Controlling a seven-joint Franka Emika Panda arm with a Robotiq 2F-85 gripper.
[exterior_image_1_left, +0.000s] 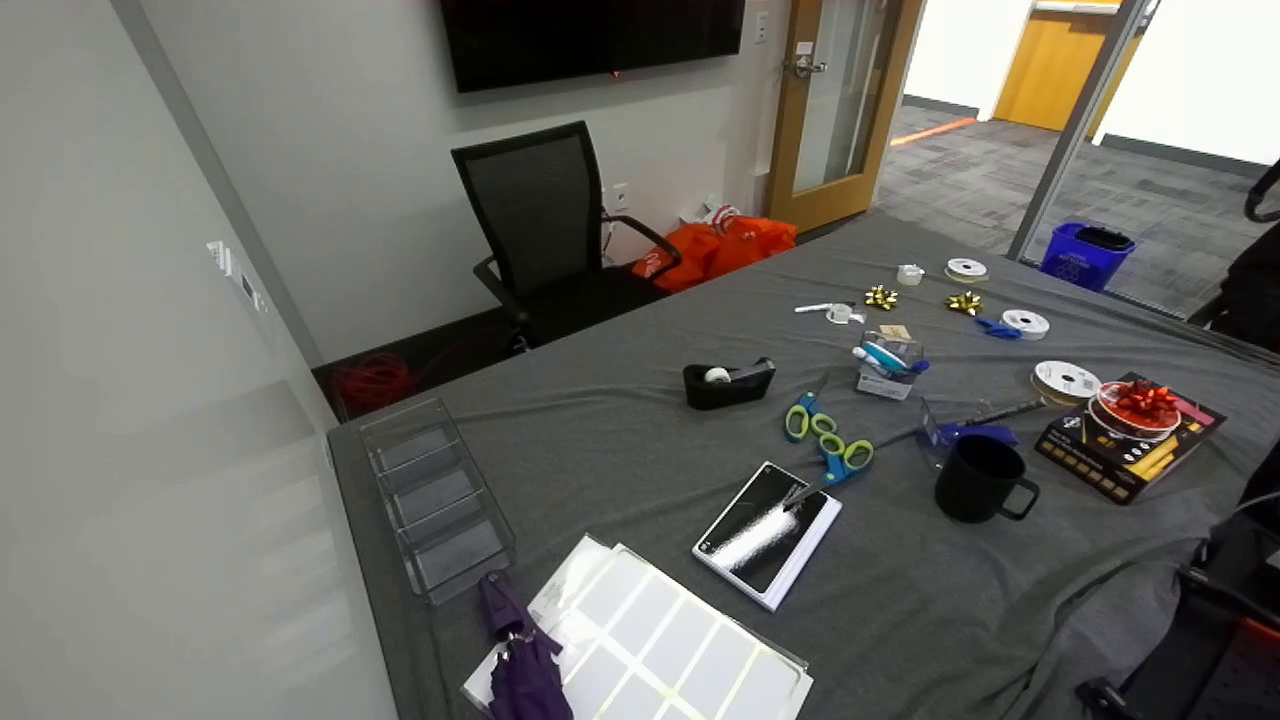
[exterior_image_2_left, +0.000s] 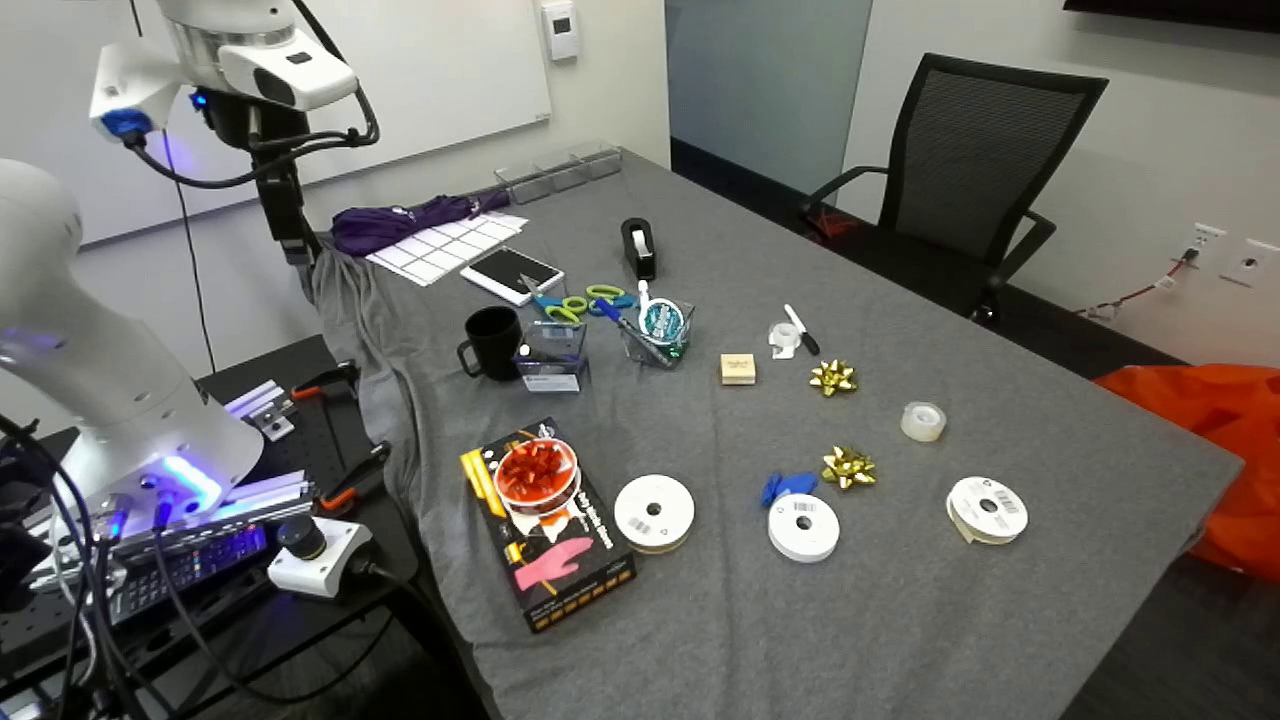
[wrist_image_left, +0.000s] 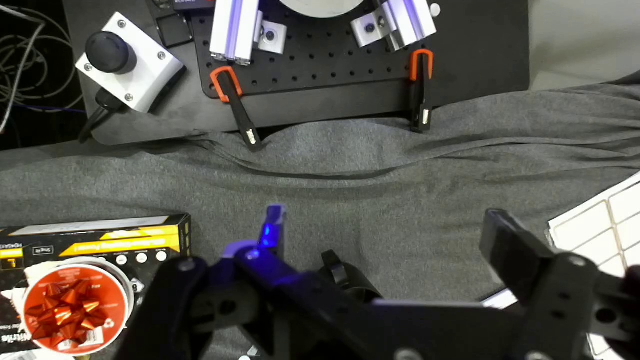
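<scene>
In the wrist view my gripper (wrist_image_left: 385, 217) is open, its two fingers wide apart with only grey cloth seen between the tips. An exterior view shows the gripper (exterior_image_2_left: 296, 250) pointing down near the table's robot-side edge, apart from every object. Partly behind its lower parts in the wrist view is a black mug (wrist_image_left: 367, 290). The mug (exterior_image_1_left: 975, 480) stands upright on the cloth. A white box with a glossy black top (exterior_image_1_left: 765, 530) lies near it, and scissors (exterior_image_1_left: 833, 468) rest partly over that box. A second pair of scissors (exterior_image_1_left: 806, 402) lies close by.
A black glove box (exterior_image_2_left: 590, 545) carries a red bow (exterior_image_2_left: 535, 468) on a spool. Around are a tape dispenser (exterior_image_1_left: 728, 388), pen holder (exterior_image_1_left: 885, 385), white spool (exterior_image_2_left: 803, 527), purple umbrella (exterior_image_1_left: 530, 680), label sheets (exterior_image_1_left: 660, 640) and clear divided tray (exterior_image_1_left: 440, 500). Clamps (wrist_image_left: 240, 112) grip the base's edge.
</scene>
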